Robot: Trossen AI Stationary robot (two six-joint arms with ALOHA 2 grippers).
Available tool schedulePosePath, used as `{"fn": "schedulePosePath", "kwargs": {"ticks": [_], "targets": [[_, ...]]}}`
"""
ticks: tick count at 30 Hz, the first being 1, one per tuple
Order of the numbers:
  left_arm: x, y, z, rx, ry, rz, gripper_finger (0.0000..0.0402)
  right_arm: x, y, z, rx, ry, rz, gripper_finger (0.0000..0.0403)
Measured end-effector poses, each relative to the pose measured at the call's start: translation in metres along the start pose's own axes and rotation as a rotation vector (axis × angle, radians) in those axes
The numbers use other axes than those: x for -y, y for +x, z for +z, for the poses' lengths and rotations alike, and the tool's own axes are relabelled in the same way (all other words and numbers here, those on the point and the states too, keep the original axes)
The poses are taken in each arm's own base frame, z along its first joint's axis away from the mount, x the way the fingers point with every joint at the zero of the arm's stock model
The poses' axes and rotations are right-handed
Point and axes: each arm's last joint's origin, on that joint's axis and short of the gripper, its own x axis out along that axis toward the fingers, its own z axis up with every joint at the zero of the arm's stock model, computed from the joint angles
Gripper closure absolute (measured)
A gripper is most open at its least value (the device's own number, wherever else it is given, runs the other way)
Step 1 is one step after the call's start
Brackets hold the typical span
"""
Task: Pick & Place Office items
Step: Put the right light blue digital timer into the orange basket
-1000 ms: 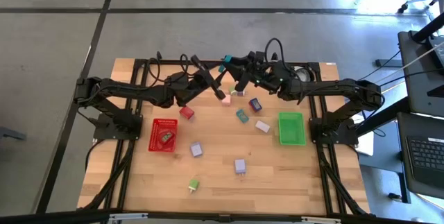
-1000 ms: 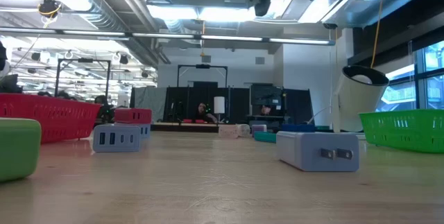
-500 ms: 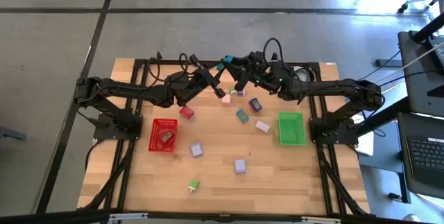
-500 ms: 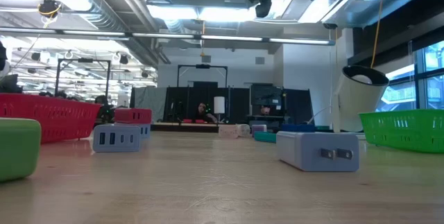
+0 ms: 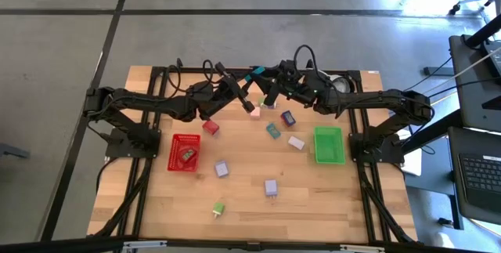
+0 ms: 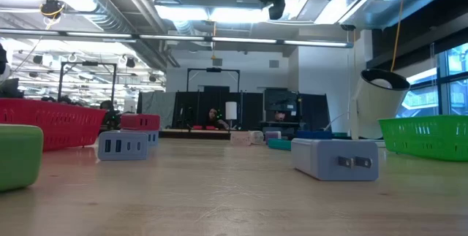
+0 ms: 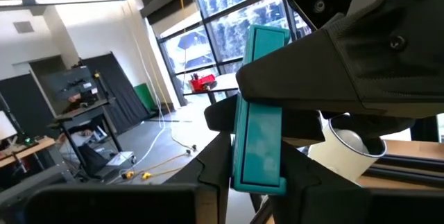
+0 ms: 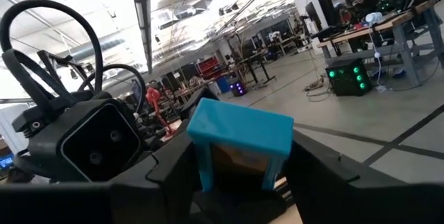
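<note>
Both arms meet, raised, over the far middle of the table. A teal piece [image 5: 255, 71] sits between my left gripper [image 5: 247, 79] and my right gripper [image 5: 266, 77]; only my left gripper is shut on it. In the left wrist view the teal piece [image 7: 260, 120] stands between my left gripper's [image 7: 258, 179] fingers. In the right wrist view the teal piece [image 8: 239, 134] stands between my right gripper's [image 8: 239, 179] fingers. Other pieces lie flat on the table: red [image 5: 210, 127], pink [image 5: 254, 112], dark purple [image 5: 287, 117], teal [image 5: 272, 131], lavender [image 5: 296, 142], green [image 5: 218, 207]. My left gripper pinches the teal piece's lower end [image 7: 257, 172] between its two fingers, coming from the table's left and slanting upward. The piece is lifted clear of the table. My right gripper is loosening around the same piece, from the table's right. Its broad end [image 8: 241, 128] sticks out past the fingers.
The red tray [image 5: 174, 140] lies left of centre with one item in it. The green tray [image 5: 317, 145] lies right of centre. Two more lavender pieces [image 5: 221, 169] [image 5: 271, 187] lie toward the near edge. The white roll [image 6: 382, 103] stands at the far right.
My right arm has held its place, close to my left gripper. The teal piece stays raised between the two grippers. The pieces on the table have not moved.
</note>
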Motion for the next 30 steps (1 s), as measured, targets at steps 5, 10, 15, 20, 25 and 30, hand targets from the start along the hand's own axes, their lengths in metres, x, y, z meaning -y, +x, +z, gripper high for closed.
{"fn": "schedulePosePath", "kwargs": {"ticks": [5, 10, 15, 20, 25, 30], "targets": [[0.000, 0.000, 0.000, 0.003, -0.003, 0.001, 0.0340, 0.002, 0.000, 0.001, 0.000, -0.001, -0.003, 0.0184], [0.000, 0.000, 0.001, 0.005, -0.027, 0.000, 0.0340, 0.008, 0.000, 0.006, -0.010, -0.001, 0.020, 0.0138], [0.000, 0.000, 0.001, 0.002, -0.036, 0.003, 0.0340, 0.013, -0.006, 0.018, -0.038, 0.019, 0.016, 0.0085], [-0.002, 0.001, -0.001, -0.013, -0.071, 0.023, 0.0340, 0.017, -0.018, 0.030, -0.153, 0.042, 0.036, 0.0054], [-0.008, 0.004, -0.003, -0.025, -0.109, 0.061, 0.0339, 0.015, -0.035, 0.040, -0.296, 0.073, 0.097, 0.0052], [-0.010, 0.006, -0.004, -0.026, -0.182, 0.056, 0.0338, 0.014, -0.057, 0.044, -0.448, 0.063, 0.073, 0.0057]]}}
